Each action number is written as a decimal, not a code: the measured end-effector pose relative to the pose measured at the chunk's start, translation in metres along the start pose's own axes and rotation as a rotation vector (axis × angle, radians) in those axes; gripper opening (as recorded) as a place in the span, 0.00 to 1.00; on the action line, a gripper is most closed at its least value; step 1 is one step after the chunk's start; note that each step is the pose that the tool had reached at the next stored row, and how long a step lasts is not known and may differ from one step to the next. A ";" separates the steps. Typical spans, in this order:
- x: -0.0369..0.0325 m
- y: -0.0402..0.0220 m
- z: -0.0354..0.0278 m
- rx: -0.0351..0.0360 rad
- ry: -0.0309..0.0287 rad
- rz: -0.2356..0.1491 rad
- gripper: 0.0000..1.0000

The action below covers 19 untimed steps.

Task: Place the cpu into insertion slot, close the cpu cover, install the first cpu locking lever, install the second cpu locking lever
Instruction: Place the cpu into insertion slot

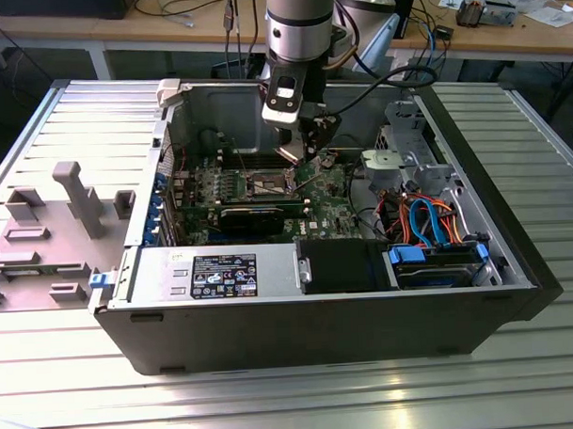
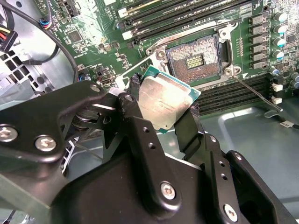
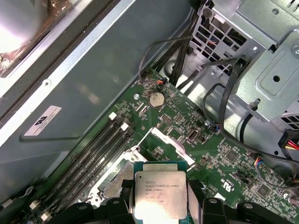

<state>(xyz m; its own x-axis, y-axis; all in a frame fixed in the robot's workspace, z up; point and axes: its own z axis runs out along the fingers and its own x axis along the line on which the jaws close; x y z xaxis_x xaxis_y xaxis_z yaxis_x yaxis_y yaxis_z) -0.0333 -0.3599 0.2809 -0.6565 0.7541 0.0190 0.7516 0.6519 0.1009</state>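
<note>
"Second wrist view, please: what is the claw doing?"

"The gripper has its two black fingers pressed against opposite edges of the cpu, pinching it. The cpu is a flat silvery square with a green border, its metal face toward the camera."

"Is it in the socket?"

"No. The insertion slot sits apart from it on the green circuit board. The slot is uncovered, with its dark middle and gold contacts showing inside a silvery rim. A thin metal lever sticks out sideways from one corner of the slot. Long dark memory slots run along its far side."

"And the other pictures?"

"In the first wrist view the cpu shows its printed face, with a round coin battery farther off on the board. In the exterior view the arm reaches down into an open computer case on a ribbed metal table. The gripper hangs over the board, just to the exterior view's right of the slot."
</note>
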 end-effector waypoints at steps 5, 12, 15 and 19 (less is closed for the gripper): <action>0.0000 0.0000 0.0001 -0.0001 -0.0006 0.006 0.54; 0.0000 0.0000 0.0004 -0.0003 -0.0016 0.016 0.54; 0.0000 0.0000 0.0005 -0.0003 -0.0020 0.019 0.54; 0.0000 -0.0001 0.0006 -0.0005 -0.0027 0.027 0.54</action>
<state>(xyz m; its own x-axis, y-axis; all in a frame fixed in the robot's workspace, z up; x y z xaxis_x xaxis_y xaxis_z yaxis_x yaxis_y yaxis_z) -0.0333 -0.3599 0.2803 -0.6361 0.7714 0.0189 0.7688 0.6315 0.1009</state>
